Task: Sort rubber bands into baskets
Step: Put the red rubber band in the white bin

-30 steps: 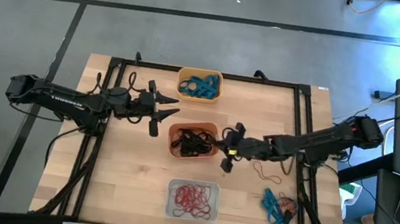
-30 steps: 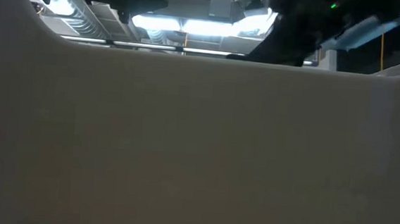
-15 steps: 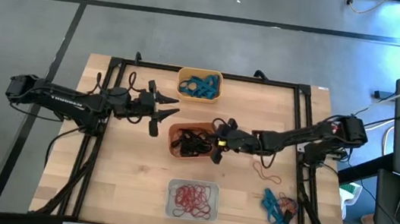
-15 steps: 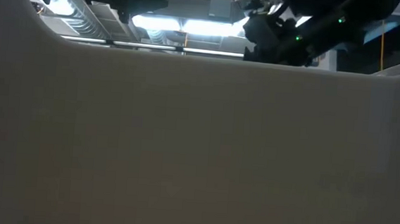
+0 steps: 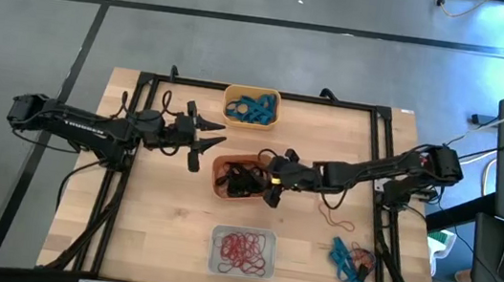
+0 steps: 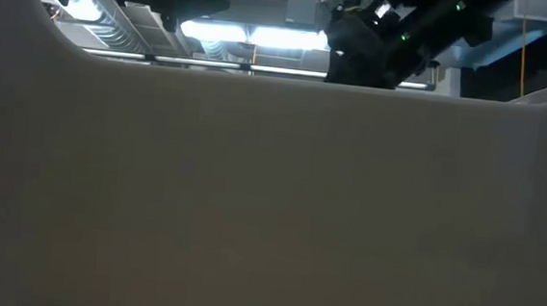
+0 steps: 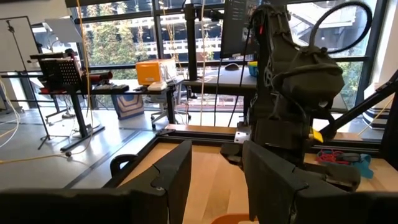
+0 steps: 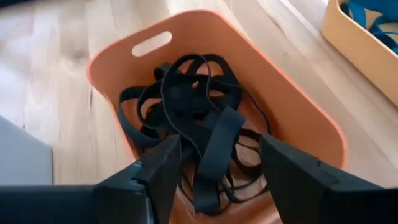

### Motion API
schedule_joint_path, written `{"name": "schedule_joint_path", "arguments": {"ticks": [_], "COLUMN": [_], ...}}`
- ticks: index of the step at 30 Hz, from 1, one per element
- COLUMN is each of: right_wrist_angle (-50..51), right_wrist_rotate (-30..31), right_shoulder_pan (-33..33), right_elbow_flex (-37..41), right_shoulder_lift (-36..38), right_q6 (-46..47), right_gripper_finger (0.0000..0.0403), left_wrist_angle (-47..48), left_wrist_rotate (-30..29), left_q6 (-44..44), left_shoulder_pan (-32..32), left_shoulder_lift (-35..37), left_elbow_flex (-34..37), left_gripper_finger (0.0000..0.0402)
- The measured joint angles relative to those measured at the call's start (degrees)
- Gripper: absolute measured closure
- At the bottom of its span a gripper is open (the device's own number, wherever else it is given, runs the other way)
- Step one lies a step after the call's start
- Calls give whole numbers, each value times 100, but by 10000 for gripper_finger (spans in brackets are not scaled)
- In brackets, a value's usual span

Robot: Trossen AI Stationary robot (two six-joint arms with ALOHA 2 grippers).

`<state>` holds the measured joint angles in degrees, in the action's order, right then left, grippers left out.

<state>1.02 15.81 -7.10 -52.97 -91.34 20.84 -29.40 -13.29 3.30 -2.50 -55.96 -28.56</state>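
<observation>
Three baskets stand in a row down the table's middle. The yellow-orange one [image 5: 251, 106] at the far side holds blue-teal rubber bands, the red-orange one [image 5: 242, 177] holds black bands [image 8: 193, 118], and the pale one [image 5: 242, 253] at the near side holds red bands. My right gripper [image 5: 271, 178] [image 8: 217, 180] is open and slants down over the red-orange basket's right rim; a broad black band [image 8: 214, 149] lies on the pile between its fingers. My left gripper [image 5: 211, 141] [image 7: 214, 180] waits open and level, left of that basket.
Loose bands lie on the wood right of the baskets: a thin reddish loop [image 5: 330, 211] and a blue-teal bunch [image 5: 350, 262] near the front right. A black frame [image 5: 383, 110] runs round the table. The pale basket's wall [image 6: 252, 190] fills the low view.
My right gripper has gone toward the table's left edge, from just right of the red-orange basket to above its right rim, sinking a little.
</observation>
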Motion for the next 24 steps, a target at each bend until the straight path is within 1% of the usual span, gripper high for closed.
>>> {"name": "schedule_joint_path", "arguments": {"ticks": [5, 9, 12, 17, 22, 24], "right_wrist_angle": [1044, 1687, 2321, 3386, 4149, 4483], "right_wrist_rotate": [-151, -220, -118, 264, 270, 71], "right_shoulder_pan": [-83, -333, -564, -1047, -1489, -1616], "right_elbow_flex": [-438, -586, -586, -584, -584, -584], "right_shoulder_lift": [122, 346, 563, 904, 1026, 1026], "right_q6": [126, 377, 880, 1670, 2214, 2485], "right_gripper_finger": [183, 183, 183, 182, 182, 182], "left_wrist_angle": [8, 10, 21, 23, 18, 19], "left_wrist_rotate": [1, 1, 1, 1, 1, 1], "left_q6": [-1, -3, -5, -9, -34, -36], "left_shoulder_pan": [0, -2, -2, -2, 0, -2], "left_shoulder_lift": [0, 0, 0, 0, 0, 0], "left_elbow_flex": [0, 0, 0, 0, 0, 0], "left_gripper_finger": [260, 260, 260, 260, 260, 260]}}
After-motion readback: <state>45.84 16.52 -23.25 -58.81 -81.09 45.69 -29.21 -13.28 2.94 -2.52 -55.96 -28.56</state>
